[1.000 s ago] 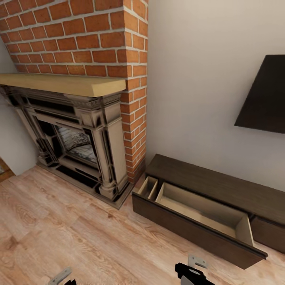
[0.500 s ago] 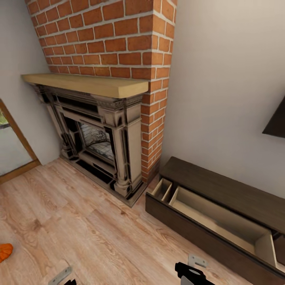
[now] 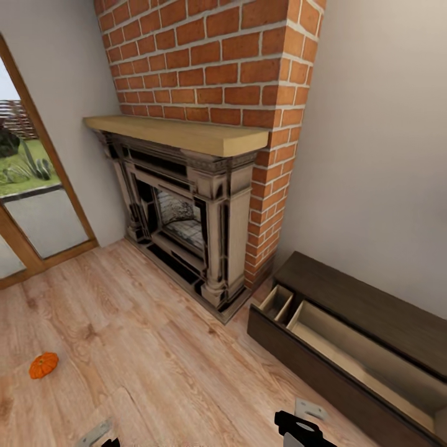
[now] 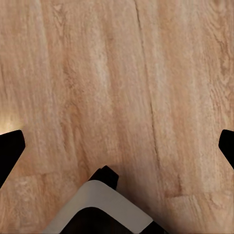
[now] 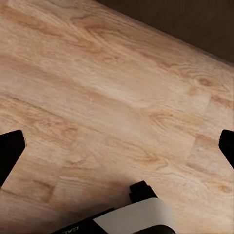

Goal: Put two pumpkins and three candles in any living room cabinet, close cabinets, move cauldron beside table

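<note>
A glass door (image 3: 31,186) is showing at nine o'clock in the head view, with a garden behind it. Just below, at about eight o'clock, one pumpkin (image 3: 43,365) is sitting alone on the wood floor (image 3: 155,360), well apart from everything else; it is lying loose there, so it is not stored yet. At the centre a fireplace (image 3: 186,217) is standing under a pale mantel (image 3: 180,133) and a brick chimney (image 3: 217,68).

At four o'clock the cabinet (image 3: 366,304) is running along the wall with a drawer (image 3: 347,347) pulled out and looking empty, probably left that way to take the pumpkins and candles.

The left gripper (image 4: 117,141) is hanging over bare floor with its dark fingertips (image 4: 10,146) spread to the edges of its wrist view, holding nothing. The right gripper (image 5: 117,141) is doing likewise, wide apart and empty, near the cabinet's dark front. Both are likely carried low and empty while the robot is travelling towards a pickup.
</note>
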Tool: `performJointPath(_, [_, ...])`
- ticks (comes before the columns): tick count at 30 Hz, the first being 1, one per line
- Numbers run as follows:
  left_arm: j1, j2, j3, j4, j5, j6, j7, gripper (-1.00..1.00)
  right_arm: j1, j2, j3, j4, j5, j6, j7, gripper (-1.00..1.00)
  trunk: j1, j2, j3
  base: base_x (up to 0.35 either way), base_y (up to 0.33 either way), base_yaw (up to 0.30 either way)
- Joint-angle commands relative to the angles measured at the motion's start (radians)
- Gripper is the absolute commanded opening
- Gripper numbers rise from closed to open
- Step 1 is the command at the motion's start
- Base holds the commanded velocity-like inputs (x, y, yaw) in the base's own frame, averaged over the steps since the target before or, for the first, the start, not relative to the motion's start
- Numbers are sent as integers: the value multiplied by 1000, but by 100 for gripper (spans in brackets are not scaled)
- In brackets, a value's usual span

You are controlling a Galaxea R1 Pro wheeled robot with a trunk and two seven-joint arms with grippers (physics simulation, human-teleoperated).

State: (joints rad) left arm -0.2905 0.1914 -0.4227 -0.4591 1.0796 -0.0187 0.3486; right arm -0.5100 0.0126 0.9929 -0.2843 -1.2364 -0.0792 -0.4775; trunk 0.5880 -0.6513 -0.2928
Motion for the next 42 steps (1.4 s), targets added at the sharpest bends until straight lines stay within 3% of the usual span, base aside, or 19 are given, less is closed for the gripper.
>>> performJointPath(1, [-1,1,-8,-2,8,-2,7,100,-1,0,8,-1,-11,-7,-4,100,-4,6,2,0,0,290])
performJointPath(14, [0,1,-8,-2,8,-1,8,100,-1,0,42,-1,-11,-8,-4,100,-53,97,43,0,0,290])
performJointPath(36, [-1,0,-8,-3,6,-1,7,100,-1,1,44,-1,-11,-8,-4,100,-138,251,111,0,0,290])
performJointPath(42, [0,1,-8,-4,6,-1,7,100,-1,0,44,-1,-11,-8,-4,100,-138,251,112,0,0,290])
